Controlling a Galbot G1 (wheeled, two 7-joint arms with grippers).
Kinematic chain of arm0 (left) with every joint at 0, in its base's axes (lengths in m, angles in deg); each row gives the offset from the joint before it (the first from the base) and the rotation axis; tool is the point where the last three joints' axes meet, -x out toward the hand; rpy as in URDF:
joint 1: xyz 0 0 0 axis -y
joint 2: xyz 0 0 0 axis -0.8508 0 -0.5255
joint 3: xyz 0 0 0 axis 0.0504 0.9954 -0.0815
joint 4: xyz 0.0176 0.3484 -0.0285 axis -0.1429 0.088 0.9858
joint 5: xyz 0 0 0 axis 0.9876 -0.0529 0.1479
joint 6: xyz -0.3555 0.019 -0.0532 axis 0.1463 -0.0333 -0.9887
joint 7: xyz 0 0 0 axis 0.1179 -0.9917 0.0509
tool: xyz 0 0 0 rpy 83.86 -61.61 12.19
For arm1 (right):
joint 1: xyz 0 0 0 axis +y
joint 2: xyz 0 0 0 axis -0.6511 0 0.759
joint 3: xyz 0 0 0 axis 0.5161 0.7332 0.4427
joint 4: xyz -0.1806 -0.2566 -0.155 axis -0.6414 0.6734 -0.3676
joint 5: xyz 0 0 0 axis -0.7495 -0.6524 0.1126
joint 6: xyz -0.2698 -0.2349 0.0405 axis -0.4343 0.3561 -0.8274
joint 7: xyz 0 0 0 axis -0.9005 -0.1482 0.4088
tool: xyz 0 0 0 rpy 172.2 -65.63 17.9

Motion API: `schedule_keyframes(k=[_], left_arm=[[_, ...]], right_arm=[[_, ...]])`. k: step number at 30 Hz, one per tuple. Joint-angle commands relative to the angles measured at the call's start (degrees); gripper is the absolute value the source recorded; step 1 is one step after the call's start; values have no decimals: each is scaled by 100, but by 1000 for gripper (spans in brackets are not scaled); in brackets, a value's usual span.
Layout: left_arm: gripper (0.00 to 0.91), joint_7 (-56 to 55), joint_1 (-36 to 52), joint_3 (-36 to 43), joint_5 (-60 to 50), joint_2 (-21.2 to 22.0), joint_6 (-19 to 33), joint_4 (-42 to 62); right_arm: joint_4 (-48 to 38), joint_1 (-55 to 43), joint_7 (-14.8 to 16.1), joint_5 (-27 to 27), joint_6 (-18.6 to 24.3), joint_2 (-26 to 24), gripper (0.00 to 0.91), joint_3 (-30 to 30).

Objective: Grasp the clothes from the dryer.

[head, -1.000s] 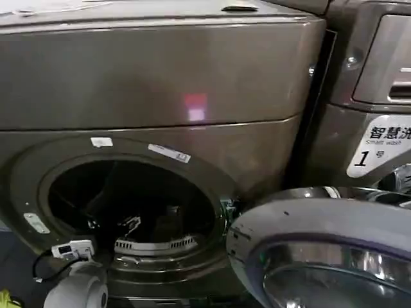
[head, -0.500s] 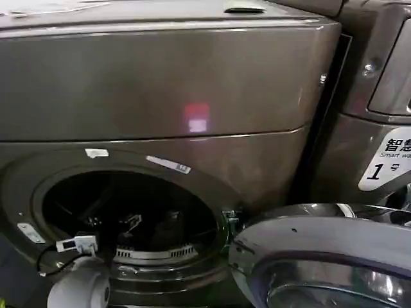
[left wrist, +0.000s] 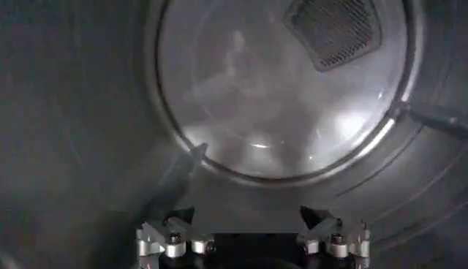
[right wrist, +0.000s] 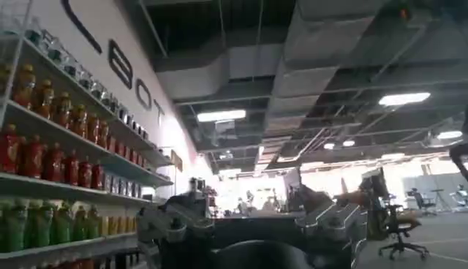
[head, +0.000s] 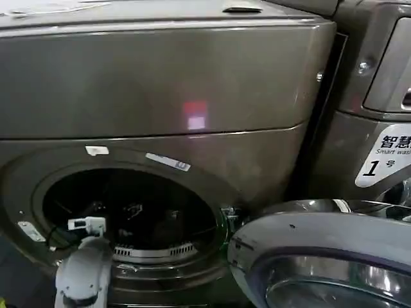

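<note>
dryer (head: 160, 90): bronze-grey front loader, takes up most of the head view; red light (head: 195, 114) on the plain upper panel
door (head: 321, 256): swung open at near right, glass facing up
neighbour machine (head: 379, 128): far right, white "1" sticker (head: 383, 160)
porthole (head: 128, 215): wide, round, dark inside
drum (left wrist: 285, 88): left wrist view looks straight in; shiny round back wall, mesh vent (left wrist: 334, 28), two paddles (left wrist: 172, 179) on the wall
left arm (head: 83, 276): near left, reaching up over the lower-left porthole rim
left gripper (left wrist: 248, 219): inside the drum, fingers spread apart, nothing between them
right gripper (right wrist: 252, 234): away from the dryer, aimed at open room with shelves (right wrist: 58, 168) of bottles; fingers spread, empty
clothes: cannot tell where; pale shapes on the drum back wall could be reflections
</note>
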Motion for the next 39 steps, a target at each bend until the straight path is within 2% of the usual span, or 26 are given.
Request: schedule_keyframes(k=[1, 7, 10, 13, 17, 19, 27, 39], left_arm=[[907, 2851, 776, -46, -2823, -180, 336, 767], [907, 4605, 1091, -165, -4926, -343, 2096, 941], [907, 5253, 1337, -210, -5144, -466, 3157, 1074], [907, 6008, 1547, -207, -5390, -681, 4732, 1225], [907, 6684, 1903, -13, -5516, -887, 5361, 1413], [907, 6690, 2037, 27, -5646, -931, 5992, 1508], [907, 6692, 2159, 629, -6242, -1269, 6292, 1683], [907, 6693, 2432, 1378, -6219, -1664, 6222, 2139]], right_arm=[[28, -10, 0, 5, 4, -1, 907, 17], [84, -59, 34, 4, 10, 13, 907, 104], [110, -66, 32, -7, 24, 34, 907, 152], [130, -93, 34, -15, 24, 32, 907, 186], [113, -87, 37, -16, 27, 29, 907, 192], [122, -85, 37, -19, 29, 33, 907, 201], [201, -143, 32, -117, 28, 52, 907, 337], [154, -190, 40, -160, 40, 40, 907, 410]])
